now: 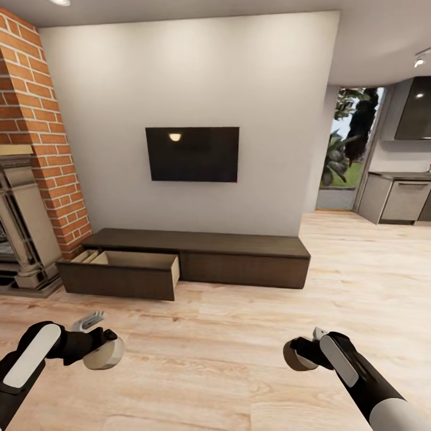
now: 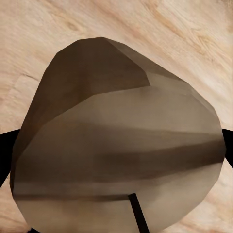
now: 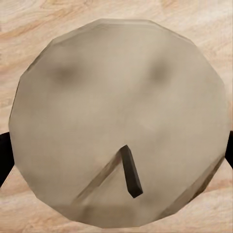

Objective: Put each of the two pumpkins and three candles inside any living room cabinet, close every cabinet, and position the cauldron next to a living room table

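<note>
The left gripper (image 1: 103, 349) is gripping a candle (image 1: 104, 354), closed around it above the floor (image 1: 215, 359). The right gripper (image 1: 297, 353) is clamping a second candle (image 1: 293, 357) likewise. The cabinet (image 1: 197, 254) is standing ahead against the wall, its left drawer (image 1: 123, 272) pulled out. The right wrist view is showing that candle's dark wick (image 3: 130, 171); the head view is not resolving it.
</note>
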